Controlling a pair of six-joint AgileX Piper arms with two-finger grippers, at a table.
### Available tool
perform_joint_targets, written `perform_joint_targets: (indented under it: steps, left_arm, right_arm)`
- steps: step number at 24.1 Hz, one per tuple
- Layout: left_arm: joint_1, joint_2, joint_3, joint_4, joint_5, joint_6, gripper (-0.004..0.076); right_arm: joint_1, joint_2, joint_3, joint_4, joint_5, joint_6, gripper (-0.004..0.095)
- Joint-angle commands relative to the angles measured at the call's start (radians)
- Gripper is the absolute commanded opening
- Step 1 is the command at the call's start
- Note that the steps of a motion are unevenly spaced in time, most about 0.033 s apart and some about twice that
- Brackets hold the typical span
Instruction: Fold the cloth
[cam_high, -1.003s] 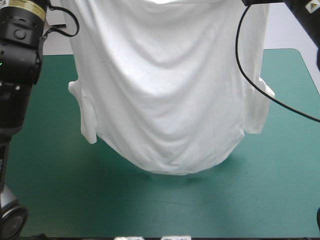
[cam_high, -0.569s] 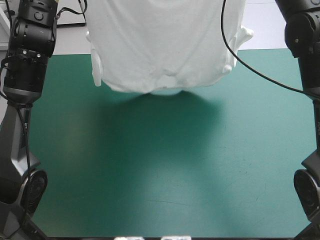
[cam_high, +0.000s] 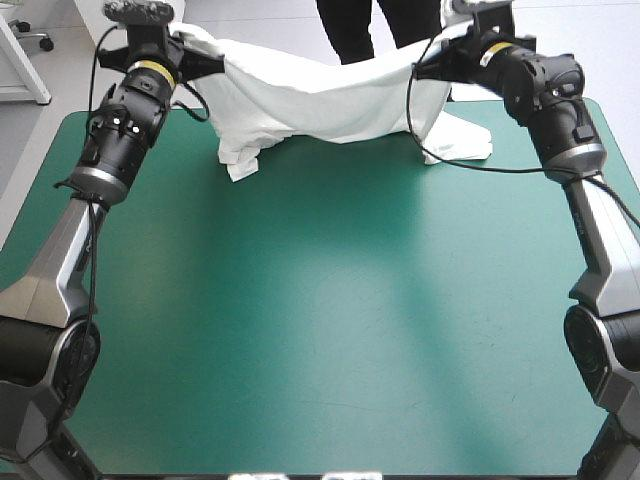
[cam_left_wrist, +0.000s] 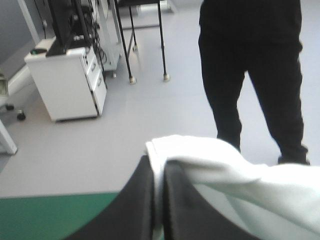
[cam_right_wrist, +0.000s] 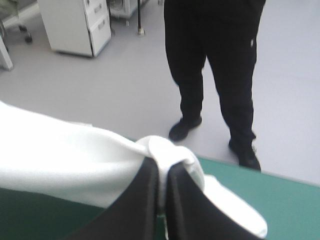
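Observation:
The white T-shirt (cam_high: 320, 100) hangs stretched between both grippers near the table's far edge, sagging in the middle. Its lower parts rest on the teal-green cover at the far left and far right. My left gripper (cam_high: 196, 58) is shut on the T-shirt at its left top corner; in the left wrist view the black fingers (cam_left_wrist: 142, 200) pinch a fold of the T-shirt (cam_left_wrist: 210, 160). My right gripper (cam_high: 430, 62) is shut on the T-shirt's right top corner; in the right wrist view the cloth (cam_right_wrist: 75, 155) bunches over the fingers (cam_right_wrist: 150, 195).
The teal-green cover (cam_high: 320, 320) lies bare from the middle to the near edge. The right arm's black cable hangs in front of the shirt's right side.
Both arms have swung away from the camera and down toward the far edge, carrying the T-shirt with them. It hung as a tall sheet earlier; now it sags low with its ends on the table.

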Motion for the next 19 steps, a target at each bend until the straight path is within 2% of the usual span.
perform_joint_targets:
  steps: [1, 4, 9, 13, 19]
  left_arm:
    - [-0.003, -0.123, 0.109, 0.001, -0.045, 0.009, -0.0009]
    - [-0.003, -0.243, 0.351, -0.016, -0.002, 0.011, -0.0009]
    - [-0.008, -0.424, 0.694, -0.237, 0.047, 0.163, -0.0009]
    - [-0.045, -0.495, 0.819, -0.306, 0.106, 0.246, -0.0009]
    - [-0.122, -0.543, 0.92, -0.341, 0.275, 0.247, -0.0009]
  right_arm:
    - [-0.018, -0.06, 0.095, 0.002, -0.061, 0.005, -0.0017]
    - [-0.018, -0.098, 0.299, 0.011, -0.02, 0.005, -0.0017]
    - [-0.015, -0.225, 0.618, 0.062, 0.049, -0.015, -0.0017]
    - [-0.015, -0.306, 0.765, 0.104, 0.072, -0.015, -0.0017]
    - [-0.015, -0.435, 0.981, 0.153, 0.091, -0.015, -0.0017]
